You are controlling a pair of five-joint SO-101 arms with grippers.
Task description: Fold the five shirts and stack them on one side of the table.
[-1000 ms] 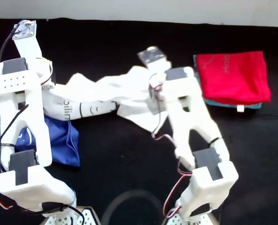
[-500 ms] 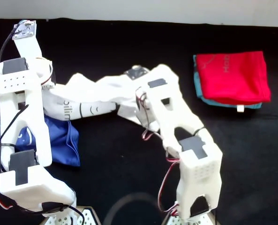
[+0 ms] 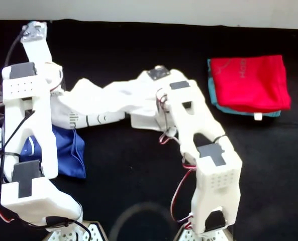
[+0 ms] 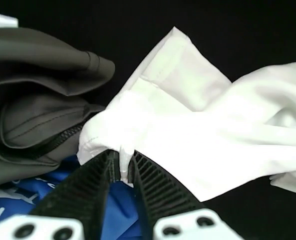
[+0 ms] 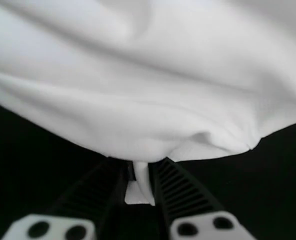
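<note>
Left gripper [image 4: 122, 162]: I've got it pinched down hard on a corner of the white shirt [image 4: 197, 135], with cloth bunched between the near-closed jaws.
Right gripper [image 5: 142, 172]: clamped too, on a fold at the far end of the same shirt, a sliver of hem poking out between the jaws.
White shirt: strung between my two arms across the middle of the table [image 3: 113, 170], twisted and rumpled, sagging onto the black surface.
Why two grips: I reckon one hold at each end is what lets me draw the fabric taut and lay it flat. One arm alone would only drag it.
Stack: the red shirt [image 3: 249, 83] sits folded on the teal shirt [image 3: 212, 100] at the far right, well apart from the work area, so spreading won't disturb it.
Waiting pile: the grey shirt [image 4: 33, 100] and blue shirt [image 3: 68, 150] lie crumpled beneath my left arm, touching the white one's corner.
Progress: two folded, one in hand, two to go, by my count.
Risk: both pinches are thin, so a sharp pull could slip the cloth free.
</note>
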